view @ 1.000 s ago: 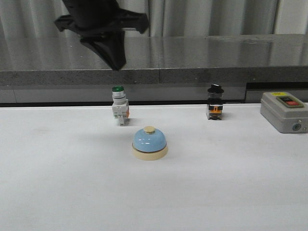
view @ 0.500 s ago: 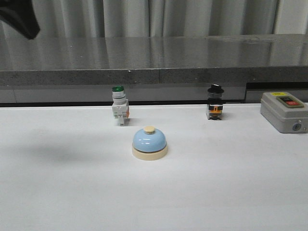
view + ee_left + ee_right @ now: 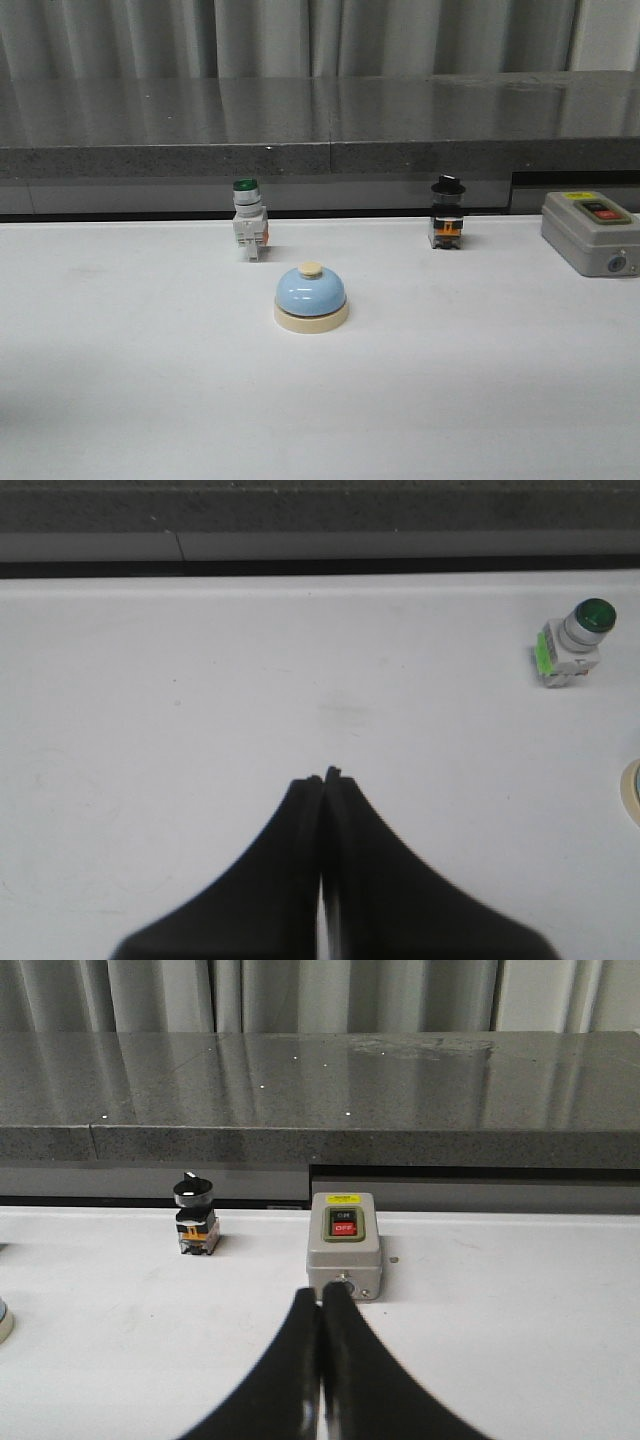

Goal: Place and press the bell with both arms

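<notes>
The bell [image 3: 311, 296] sits upright on the white worktop [image 3: 120, 380], out in the open near the middle, light-blue dome over its cream base, cream button on top. Nothing is touching it. Behind it and a little to the left stands the green-capped pushbutton switch [image 3: 248, 221], and further right, near the back edge, the black-capped switch [image 3: 447, 213]. At the far right edge sits the grey ON/OFF control box [image 3: 590, 233], well apart from the bell.

No arm shows in the front view. Over to the left wrist camera: the left gripper [image 3: 327, 776] has its jaws pressed together, tips meeting with nothing between them, hanging over bare worktop. The green-capped switch is off to one side of it, and a sliver of the bell's cream base peeks in at the frame edge.

Right wrist camera now: the right gripper [image 3: 321, 1295] also has its jaws together, holding nothing, and its tips line up just in front of the grey control box. The black-capped switch stands apart from the box, beside it along the back of the worktop.
</notes>
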You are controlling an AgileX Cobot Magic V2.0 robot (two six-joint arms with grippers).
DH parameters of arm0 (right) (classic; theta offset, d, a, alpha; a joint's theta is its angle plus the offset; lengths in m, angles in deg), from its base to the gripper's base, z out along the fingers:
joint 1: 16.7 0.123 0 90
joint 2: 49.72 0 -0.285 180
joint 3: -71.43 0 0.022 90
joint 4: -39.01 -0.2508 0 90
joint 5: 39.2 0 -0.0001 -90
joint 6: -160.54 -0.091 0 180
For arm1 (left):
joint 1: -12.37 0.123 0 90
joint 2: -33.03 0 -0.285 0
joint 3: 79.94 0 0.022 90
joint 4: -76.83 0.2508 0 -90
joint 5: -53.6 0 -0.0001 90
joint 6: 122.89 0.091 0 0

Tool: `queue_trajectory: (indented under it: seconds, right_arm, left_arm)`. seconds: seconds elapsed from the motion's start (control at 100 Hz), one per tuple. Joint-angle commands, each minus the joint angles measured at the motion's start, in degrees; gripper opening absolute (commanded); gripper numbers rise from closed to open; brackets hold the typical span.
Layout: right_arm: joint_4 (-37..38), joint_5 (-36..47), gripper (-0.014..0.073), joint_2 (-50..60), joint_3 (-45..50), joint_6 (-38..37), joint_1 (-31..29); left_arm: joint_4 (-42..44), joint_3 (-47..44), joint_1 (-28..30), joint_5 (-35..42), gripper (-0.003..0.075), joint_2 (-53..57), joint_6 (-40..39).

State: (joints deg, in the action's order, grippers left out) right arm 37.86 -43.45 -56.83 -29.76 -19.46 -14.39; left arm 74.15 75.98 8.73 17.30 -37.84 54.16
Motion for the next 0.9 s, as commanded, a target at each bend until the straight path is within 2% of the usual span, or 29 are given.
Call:
queue_trajectory:
  seconds: [0.0, 0.51, 0.89]
  right_arm:
    - [0.22, 4.91, -0.0069, 0.96, -0.94, 0.0, -0.31]
    - [0.22, 4.91, -0.0069, 0.96, -0.94, 0.0, -0.31]
    - [0.22, 4.91, -0.0069, 0.96, -0.94, 0.0, -0.31]
  left_arm:
    - [-0.7, -1.62, 0.44, 5.0, -0.002, 5.69, -0.7]
    - [-0.7, -20.68, 0.44, 15.04, -0.002, 33.18, -0.7]
    - [-2.63, -28.51, 0.44, 17.66, -0.002, 45.37, -0.7]
